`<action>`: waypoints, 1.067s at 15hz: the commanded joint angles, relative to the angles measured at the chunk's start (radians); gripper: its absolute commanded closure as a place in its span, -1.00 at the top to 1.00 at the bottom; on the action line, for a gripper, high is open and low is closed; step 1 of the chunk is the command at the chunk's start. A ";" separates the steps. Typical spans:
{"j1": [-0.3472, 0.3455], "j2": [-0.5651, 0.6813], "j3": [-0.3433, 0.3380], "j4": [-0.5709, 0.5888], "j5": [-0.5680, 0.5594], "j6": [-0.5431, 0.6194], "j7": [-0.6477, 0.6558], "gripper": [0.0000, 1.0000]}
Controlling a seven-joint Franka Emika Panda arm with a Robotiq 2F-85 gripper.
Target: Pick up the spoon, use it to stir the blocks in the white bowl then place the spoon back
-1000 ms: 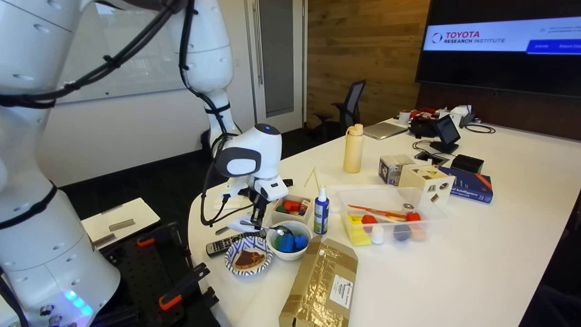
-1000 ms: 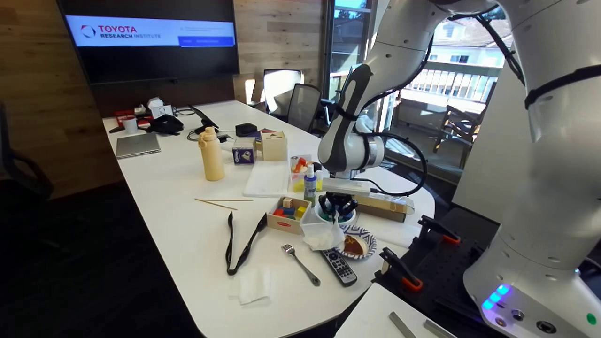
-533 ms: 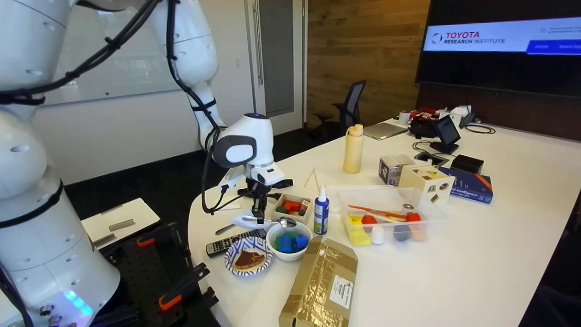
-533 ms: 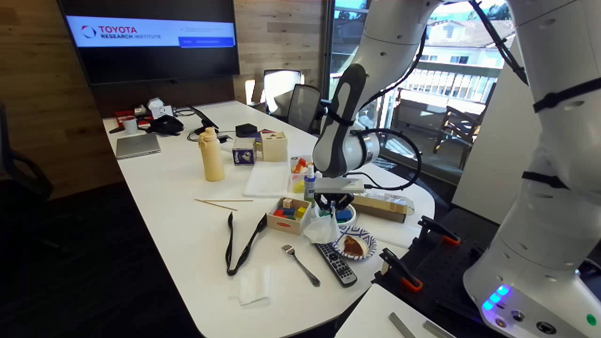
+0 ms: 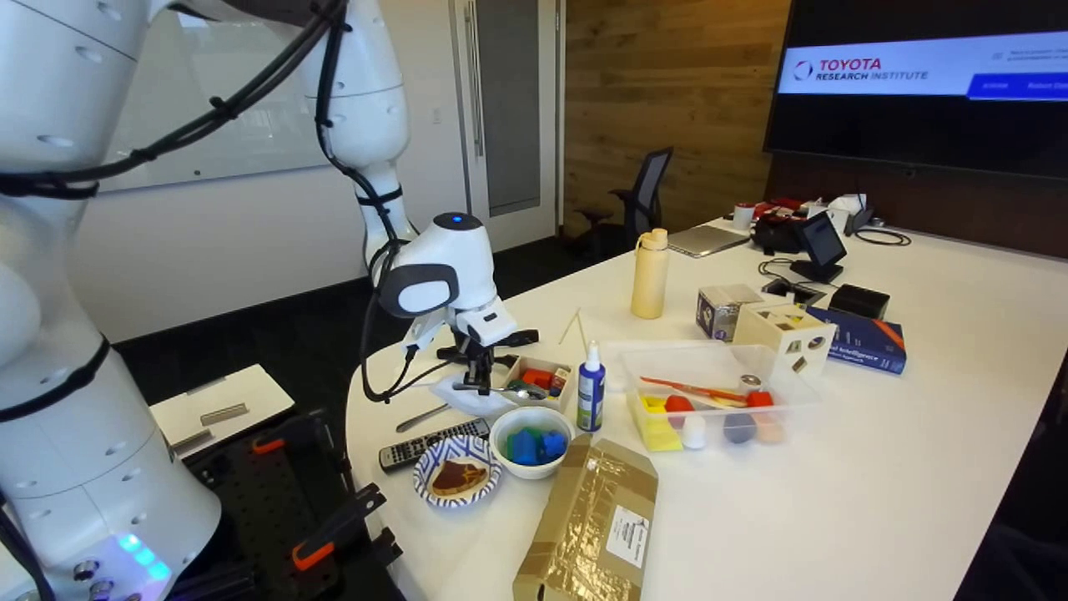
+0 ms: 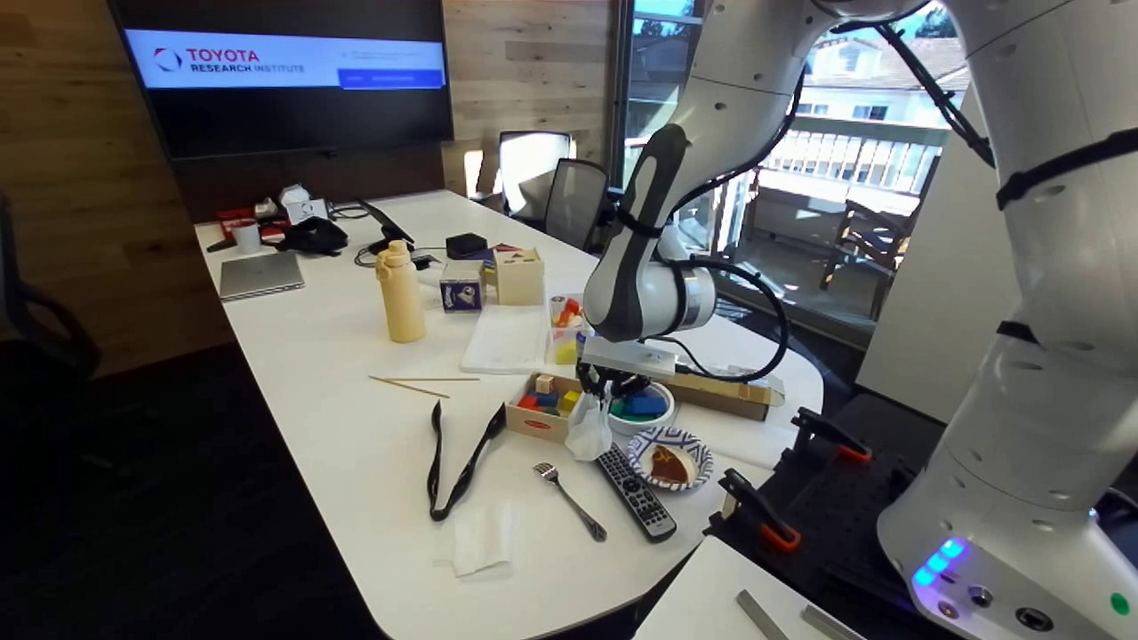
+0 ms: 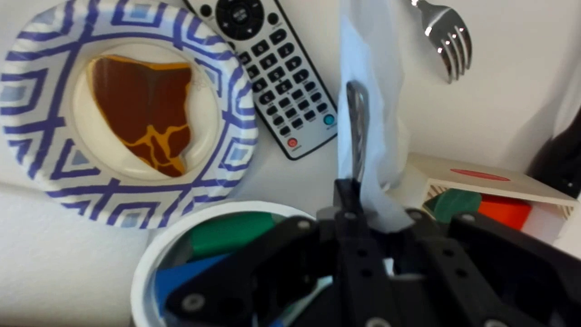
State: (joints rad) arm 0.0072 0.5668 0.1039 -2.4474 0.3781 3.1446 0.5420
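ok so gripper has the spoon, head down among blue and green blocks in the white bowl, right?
Not down there: in an exterior view the spoon is held up, clear of the white bowl. The gripper does hold the spoon, and the blue and green blocks are in the bowl.

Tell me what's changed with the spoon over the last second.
The hand lifted the spoon out of the white bowl and carried it toward the block box. The napkin hanging from the hand went along. The spoon was not let go. White bowl, plate, remote and fork stayed put.
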 commanded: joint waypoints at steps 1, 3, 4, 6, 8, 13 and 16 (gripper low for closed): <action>-0.232 0.076 0.211 0.010 0.042 0.138 -0.094 -0.97; -0.335 0.125 0.286 0.008 0.004 0.191 -0.103 -0.97; -0.376 0.147 0.311 0.006 -0.014 0.209 -0.102 -0.97; -0.434 0.178 0.337 -0.003 -0.047 0.228 -0.100 -0.97; -0.479 0.214 0.346 0.000 -0.079 0.234 -0.100 -0.97; -0.555 0.291 0.365 0.025 -0.134 0.246 -0.096 -0.97; -0.551 0.284 0.351 0.025 -0.133 0.232 -0.091 -0.97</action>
State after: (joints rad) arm -0.5312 0.8407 0.4524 -2.4237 0.2489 3.3634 0.4550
